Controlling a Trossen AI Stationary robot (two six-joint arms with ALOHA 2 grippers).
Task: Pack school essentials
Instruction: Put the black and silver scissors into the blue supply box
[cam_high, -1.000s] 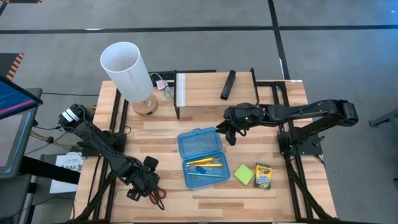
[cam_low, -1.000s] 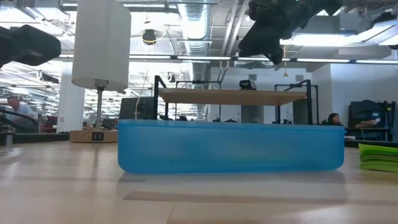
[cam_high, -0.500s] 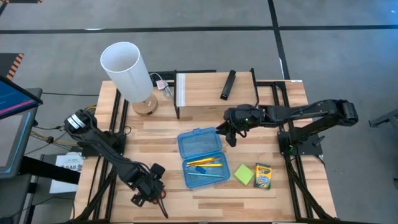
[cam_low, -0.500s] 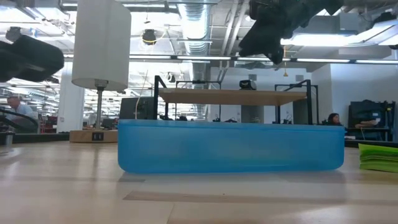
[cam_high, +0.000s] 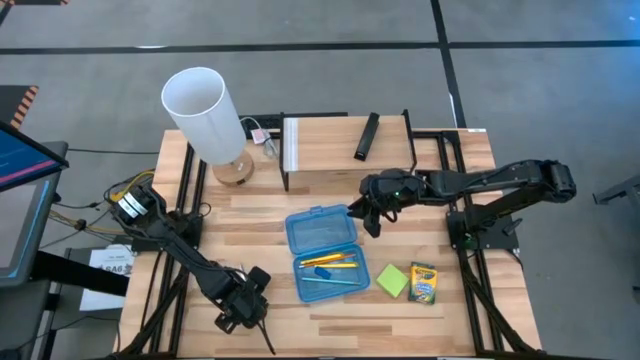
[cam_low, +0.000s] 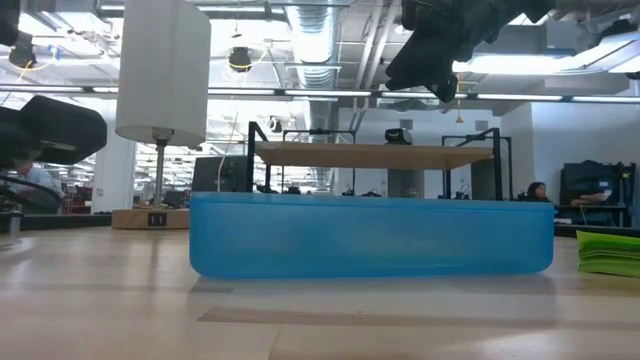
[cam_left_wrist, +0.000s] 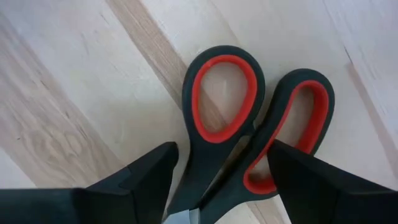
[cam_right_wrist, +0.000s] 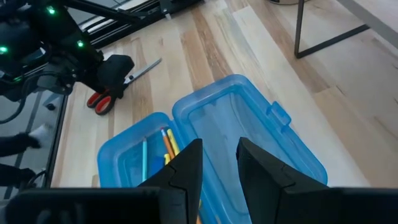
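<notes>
At the table's front edge, left of centre, the left gripper (cam_high: 245, 312) is down over the scissors (cam_left_wrist: 249, 134), its fingers (cam_left_wrist: 143, 180) spread to either side of the red-lined handles without pinching them. The scissors lie flat on the wood; in the right wrist view their blades run from under the gripper toward the rear.

Further back, mid-table, the blue case (cam_high: 322, 252) lies open with its long axis running front to back, lid toward the rear. In its front half the yellow and orange pencils (cam_high: 333, 262) and a light blue pen (cam_high: 338, 281) lie crosswise, pointing left-right. Just right of it sit the green sticky notes (cam_high: 392, 280) and the crayon box (cam_high: 424, 283).

Behind the case's right rear corner the right gripper (cam_high: 367, 218) hangs above the lid, fingers (cam_right_wrist: 186, 168) partly apart, holding nothing.
</notes>
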